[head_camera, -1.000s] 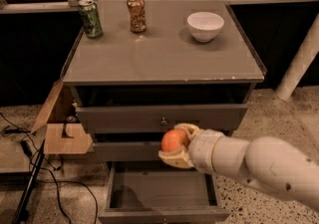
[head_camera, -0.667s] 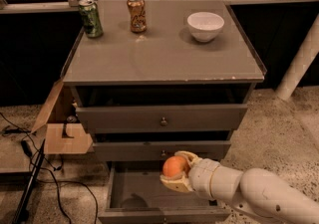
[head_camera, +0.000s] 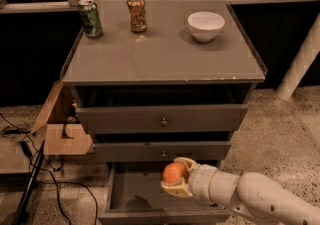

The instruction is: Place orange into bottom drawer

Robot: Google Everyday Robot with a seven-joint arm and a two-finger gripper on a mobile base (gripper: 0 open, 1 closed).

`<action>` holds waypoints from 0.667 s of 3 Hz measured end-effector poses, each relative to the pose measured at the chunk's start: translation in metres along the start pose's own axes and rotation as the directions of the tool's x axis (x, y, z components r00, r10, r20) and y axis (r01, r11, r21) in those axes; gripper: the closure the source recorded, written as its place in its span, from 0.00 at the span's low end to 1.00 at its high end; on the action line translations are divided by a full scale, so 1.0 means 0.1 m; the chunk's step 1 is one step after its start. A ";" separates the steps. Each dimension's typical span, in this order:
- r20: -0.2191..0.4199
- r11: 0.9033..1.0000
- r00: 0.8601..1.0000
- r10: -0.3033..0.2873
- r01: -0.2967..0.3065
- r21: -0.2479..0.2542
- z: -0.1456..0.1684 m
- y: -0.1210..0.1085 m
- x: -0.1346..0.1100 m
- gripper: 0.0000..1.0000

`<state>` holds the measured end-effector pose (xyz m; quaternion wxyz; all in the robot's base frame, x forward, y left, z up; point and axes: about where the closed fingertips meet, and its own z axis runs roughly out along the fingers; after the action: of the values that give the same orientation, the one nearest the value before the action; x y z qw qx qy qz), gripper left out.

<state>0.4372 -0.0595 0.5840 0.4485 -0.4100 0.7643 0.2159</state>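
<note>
Camera view looks down on a grey chest of drawers. The end effector (head_camera: 176,176) sits low in front of the chest, its two pale fingers (head_camera: 183,161) closed above and below the orange (head_camera: 175,172), so the fruit is held in the air. Just below and to the left of the end effector lies the bottom drawer (head_camera: 136,190), pulled out, with its plain grey floor showing. The orange hangs over the right part of that drawer and does not touch the floor. The white arm (head_camera: 250,196) runs off to the lower right.

Right above the end effector is the middle drawer front (head_camera: 150,152) with a small knob, and above that the top drawer front (head_camera: 200,118), partly pulled out.

Far above, on the surface (head_camera: 165,56), stand a green can (head_camera: 90,17) to the upper left, a copper can (head_camera: 136,13) beside it, and a white bowl (head_camera: 205,25) almost straight up. The cans' printing cannot be read.

Well to the left are an open cardboard box (head_camera: 62,131) and black cables (head_camera: 55,181) on the floor. A white post (head_camera: 299,66) leans at the far upper right.
</note>
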 end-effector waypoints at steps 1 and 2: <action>0.009 0.996 0.996 -0.084 0.085 -0.014 0.24 -0.16 0.42 1.00; 0.026 0.986 0.994 -0.103 0.106 -0.125 0.90 -0.16 1.21 1.00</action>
<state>0.4642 -0.0588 0.4347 0.4395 -0.4751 0.7222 0.2440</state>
